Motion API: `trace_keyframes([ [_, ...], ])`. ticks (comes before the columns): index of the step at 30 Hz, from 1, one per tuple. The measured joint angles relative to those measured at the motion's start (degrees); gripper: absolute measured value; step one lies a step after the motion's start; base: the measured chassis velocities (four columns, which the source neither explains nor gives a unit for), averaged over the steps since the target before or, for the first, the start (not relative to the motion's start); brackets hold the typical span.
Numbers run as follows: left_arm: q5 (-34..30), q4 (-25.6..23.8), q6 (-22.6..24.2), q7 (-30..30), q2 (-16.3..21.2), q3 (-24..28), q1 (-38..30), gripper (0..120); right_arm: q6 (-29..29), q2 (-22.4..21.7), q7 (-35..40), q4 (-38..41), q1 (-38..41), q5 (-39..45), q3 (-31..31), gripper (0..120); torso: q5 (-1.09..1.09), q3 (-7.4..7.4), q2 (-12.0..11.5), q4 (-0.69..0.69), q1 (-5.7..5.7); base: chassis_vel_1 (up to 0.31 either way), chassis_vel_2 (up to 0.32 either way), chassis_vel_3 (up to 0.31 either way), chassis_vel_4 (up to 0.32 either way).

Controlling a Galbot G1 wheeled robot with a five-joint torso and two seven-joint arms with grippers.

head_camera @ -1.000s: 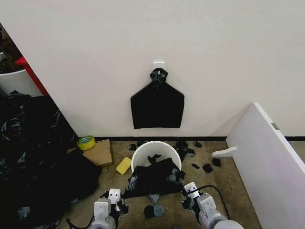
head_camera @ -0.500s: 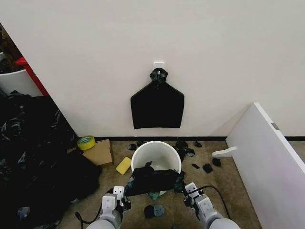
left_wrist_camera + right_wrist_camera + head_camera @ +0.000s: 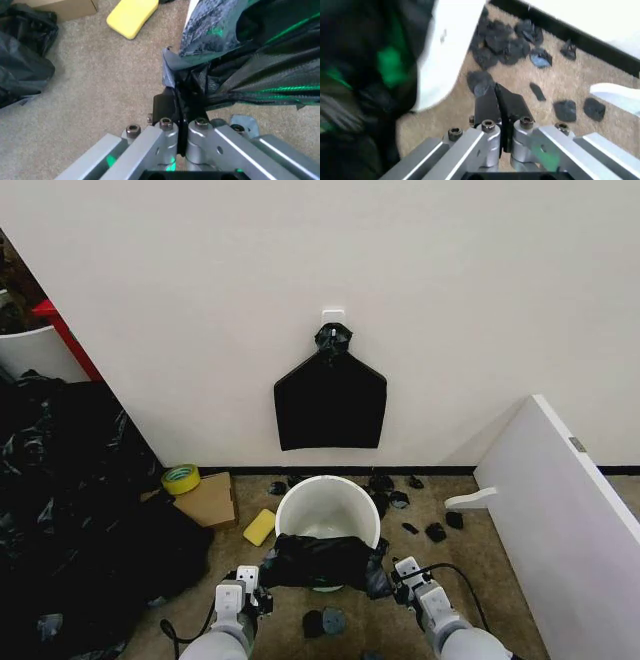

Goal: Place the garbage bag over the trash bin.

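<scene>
The left pincer [image 3: 181, 108] is pressed together on a corner of the garbage bag [image 3: 325, 560], low at the bin's near left side. The right pincer [image 3: 501, 103] has its fingers closed against each other beside the white wall of the trash bin [image 3: 327, 505]; whether it pinches the bag cannot be told. The bag hangs crumpled across the bin's near rim, between both pincers, above the carpeted floor [image 3: 500, 580].
</scene>
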Motion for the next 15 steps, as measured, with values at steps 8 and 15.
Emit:
trace_keyframes([
  [8,0.24,-2.13,-0.13,0.0,0.17,-0.36,1.99,0,4.5,-3.03,1.93,6.81,-2.39,4.34,5.13,15,0.0,0.0,0.0,0.0,0.0,0.0,0.0,0.0,0.0],
  [15,0.41,-2.88,-0.19,-0.05,0.45,-0.85,2.89,0,2.88,-5.09,6.29,18.21,-4.97,12.56,8.48,39,-0.01,0.0,0.0,0.0,0.0,0.0,0.0,0.0,0.0],
])
